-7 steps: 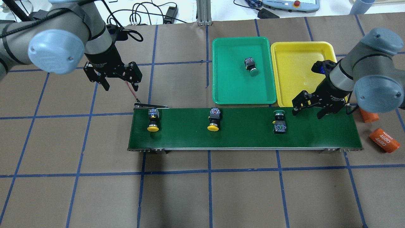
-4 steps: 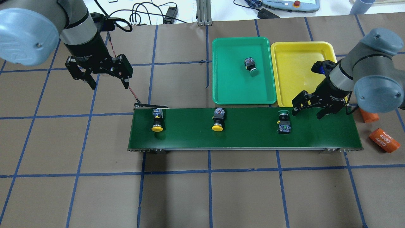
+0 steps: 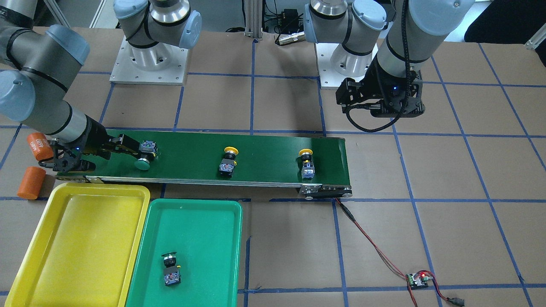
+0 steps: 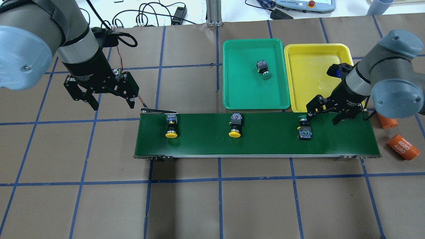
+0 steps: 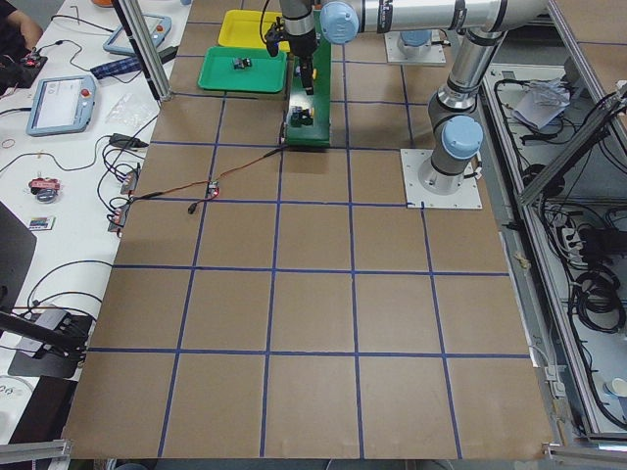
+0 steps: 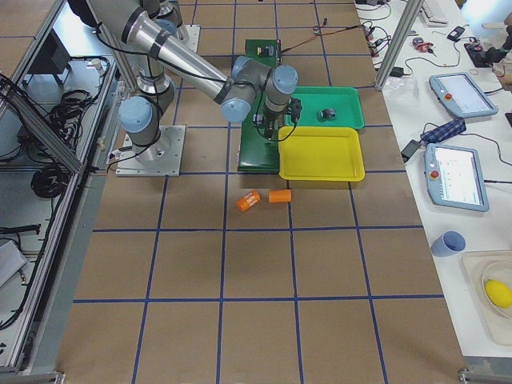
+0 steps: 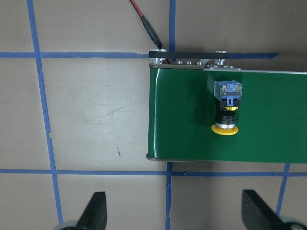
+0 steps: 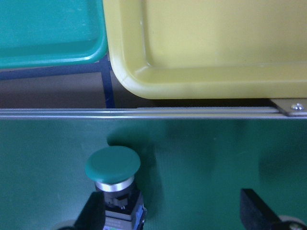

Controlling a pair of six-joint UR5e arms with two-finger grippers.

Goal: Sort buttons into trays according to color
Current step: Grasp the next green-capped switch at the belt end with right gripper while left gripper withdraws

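Three buttons lie on the dark-green conveyor belt (image 4: 265, 142): a yellow one (image 4: 171, 127) at its left end, a yellow one (image 4: 235, 127) in the middle, and a green one (image 4: 303, 127) toward the right. A second green button (image 4: 263, 69) lies in the green tray (image 4: 245, 89). The yellow tray (image 4: 312, 76) holds nothing. My right gripper (image 4: 323, 117) is open and low over the belt. In the right wrist view the green cap (image 8: 112, 165) lies just ahead of one finger (image 8: 93, 211). My left gripper (image 4: 112, 104) is open and empty over the table, left of the belt's end. Its wrist view shows the left yellow button (image 7: 226, 108).
Two orange cylinders (image 4: 402, 147) (image 4: 386, 122) lie off the belt's right end, beside my right arm. A red wire runs from the belt's left end to a small circuit board (image 3: 419, 279). Both trays sit side by side just behind the belt.
The belt has carried its three buttons to the right, and the green one now reaches my right gripper's finger. My left gripper moved left, then nearer the belt's left end. The right gripper stayed.
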